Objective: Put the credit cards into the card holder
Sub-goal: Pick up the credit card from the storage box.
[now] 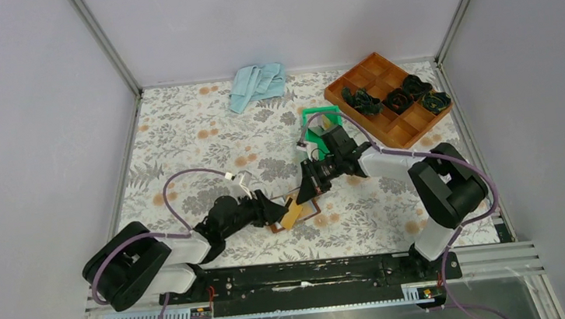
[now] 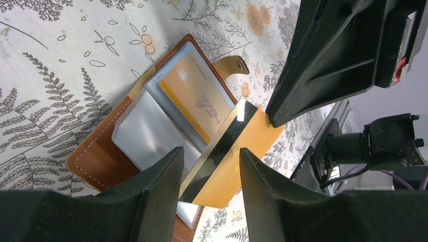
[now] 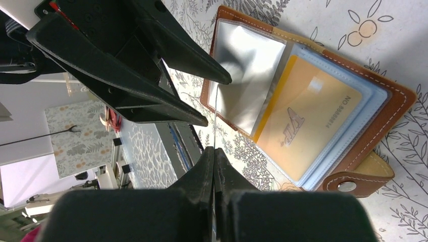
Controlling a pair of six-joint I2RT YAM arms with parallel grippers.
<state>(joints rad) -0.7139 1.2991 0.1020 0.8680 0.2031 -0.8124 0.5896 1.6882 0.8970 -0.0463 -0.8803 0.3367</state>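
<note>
The card holder lies open on the floral table: brown leather with a snap tab and clear sleeves. One sleeve holds a gold card marked VIP. My right gripper is shut on a gold-tan credit card with a dark stripe. It holds that card tilted over the holder's near edge; in the right wrist view the card is a thin line. My left gripper is open, its fingers on either side of the card's lower end. From above, both grippers meet at the holder.
A green plastic bin stands behind the right gripper. An orange-brown wooden compartment tray with dark items sits at the back right. A light blue cloth lies at the back. The metal rail runs along the near edge.
</note>
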